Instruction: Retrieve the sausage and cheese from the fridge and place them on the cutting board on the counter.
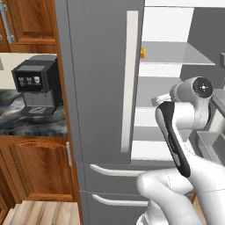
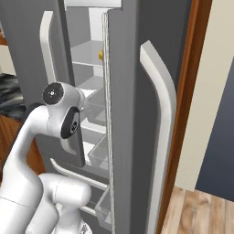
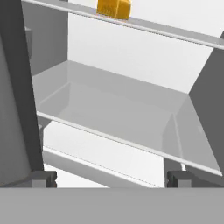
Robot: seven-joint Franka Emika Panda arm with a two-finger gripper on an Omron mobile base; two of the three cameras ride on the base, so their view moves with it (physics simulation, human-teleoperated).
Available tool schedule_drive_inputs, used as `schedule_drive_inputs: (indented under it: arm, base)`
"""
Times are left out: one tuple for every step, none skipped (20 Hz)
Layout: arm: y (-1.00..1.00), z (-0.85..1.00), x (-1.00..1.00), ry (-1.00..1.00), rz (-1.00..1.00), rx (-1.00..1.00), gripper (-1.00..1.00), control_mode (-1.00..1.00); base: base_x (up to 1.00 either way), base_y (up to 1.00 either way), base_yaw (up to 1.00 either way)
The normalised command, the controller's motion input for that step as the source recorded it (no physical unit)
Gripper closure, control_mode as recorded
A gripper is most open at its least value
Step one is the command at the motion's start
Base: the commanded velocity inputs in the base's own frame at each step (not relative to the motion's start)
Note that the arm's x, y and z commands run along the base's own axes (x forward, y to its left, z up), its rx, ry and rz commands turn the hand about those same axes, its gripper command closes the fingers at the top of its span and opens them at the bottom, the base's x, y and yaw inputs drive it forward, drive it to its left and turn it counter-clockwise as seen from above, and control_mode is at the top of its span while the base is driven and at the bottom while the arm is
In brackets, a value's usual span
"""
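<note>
The fridge (image 1: 101,88) stands with its left door closed and its right door swung open, so that the white interior shelves show in the left base view. In the right base view the open door (image 2: 132,114) is seen edge-on in the foreground, with its long white handle (image 2: 160,128) curving down its outer face. The white arm (image 1: 184,132) reaches from the base into the open compartment.

The cheese (image 3: 113,8), a small yellow-orange block, rests on an upper shelf (image 3: 175,35) near its front edge; the hand view shows it at the top of the frame, well above the gripper (image 3: 111,179). The same block appears as a small orange spot beside the closed door's edge in the left base view (image 1: 143,53) and just left of the open door's edge in the right base view (image 2: 100,55).

The gripper's two dark fingertips (image 3: 43,178) stand spread wide apart at the bottom of the hand view, with nothing between them. They face a clear middle shelf (image 3: 109,113) with a bare surface.

To the left of the fridge, a black coffee machine (image 1: 37,85) sits on the dark marbled counter (image 1: 30,123) over reddish-brown cabinets (image 1: 35,167). Two drawers with curved white handles (image 1: 114,171) lie below the fridge doors.
</note>
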Motion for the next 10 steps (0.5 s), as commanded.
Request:
schedule_drive_inputs:
  arm:
    - [-0.17,0.68,0.01,0.0,0.05,0.0,-1.0,-1.0]
    - [-0.17,0.66,0.0,0.0,0.05,0.0,-1.0,-1.0]
    - [-0.1,0.63,0.0,0.0,0.01,0.0,-1.0,-1.0]
    - [-0.06,0.61,0.0,0.0,0.0,0.0,-1.0,-1.0]
    - [0.0,0.59,0.0,0.0,0.0,0.0,-1.0,-1.0]
    - [0.0,0.61,0.0,0.0,0.0,0.0,-1.0,-1.0]
    - [0.0,0.62,0.0,0.0,0.0,0.0,-1.0,-1.0]
    - [0.0,0.6,0.0,0.0,0.0,0.0,-1.0,-1.0]
    - [0.0,0.55,0.0,0.0,0.0,0.02,-1.0,-1.0]
    - [0.0,0.55,0.0,0.0,0.0,0.03,-1.0,-1.0]
  base:
    - [0.0,0.0,0.0]
    - [0.0,0.0,0.0]
    - [0.0,0.0,0.0]
    - [0.0,0.0,0.0]
    - [0.0,0.0,0.0]
    - [0.0,0.0,0.0]
    - [0.0,0.0,0.0]
    - [0.0,0.0,0.0]
    - [0.0,0.0,0.0]
    - [0.0,0.0,0.0]
